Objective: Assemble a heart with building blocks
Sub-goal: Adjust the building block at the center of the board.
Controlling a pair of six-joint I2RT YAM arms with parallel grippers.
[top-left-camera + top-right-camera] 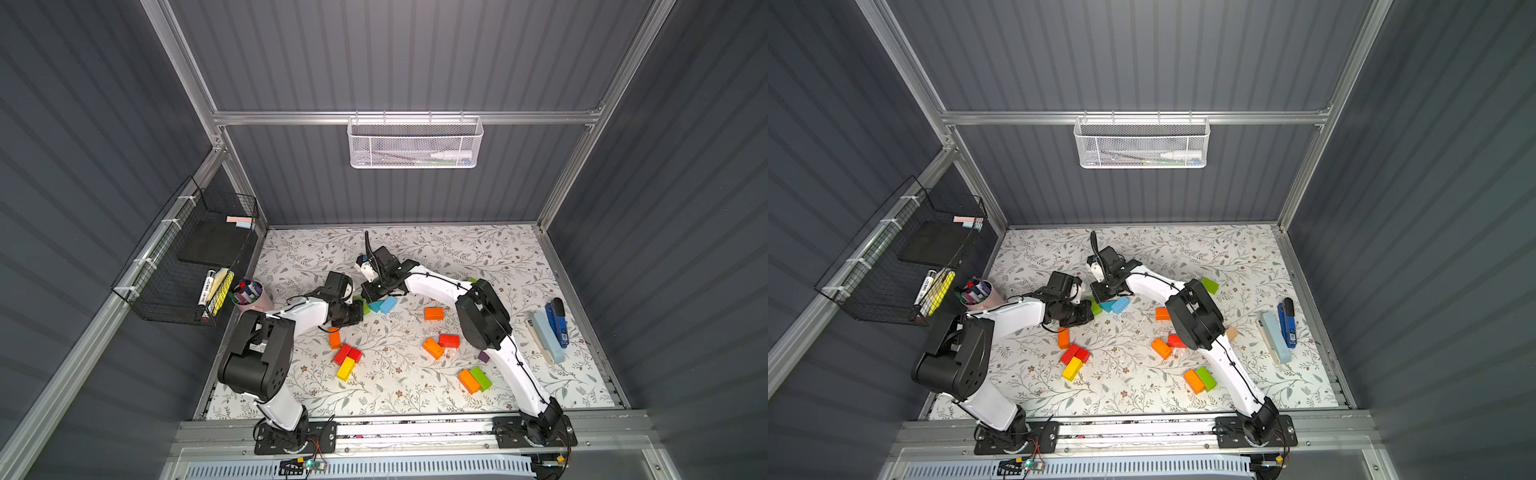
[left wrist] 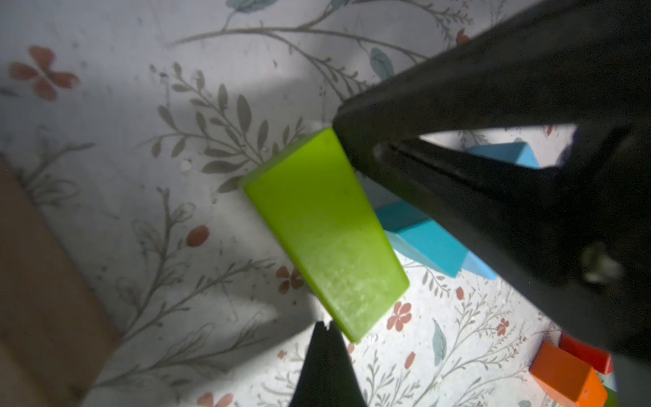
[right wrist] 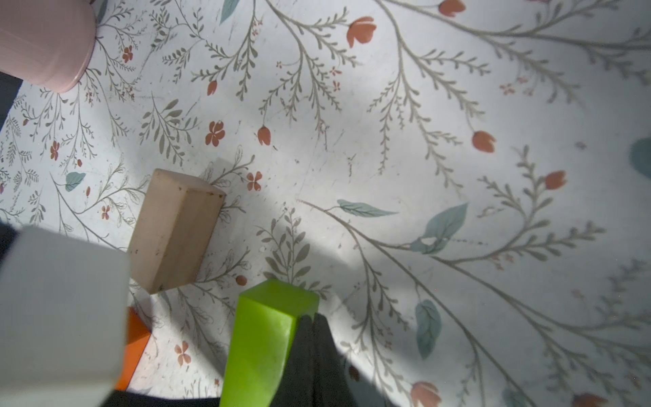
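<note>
Both tools are pinched together, gripping nothing. The right tool (image 3: 311,322) has its tip against one end of the green brick (image 2: 324,229), and the left tool (image 2: 326,329) sits just off the opposite end (touching or not, I can't tell). The brick lies flat on the floral worktop (image 1: 457,249) with a teal block (image 2: 426,239) alongside. A yellow block (image 1: 345,368) and others lie scattered nearer the front.
</note>
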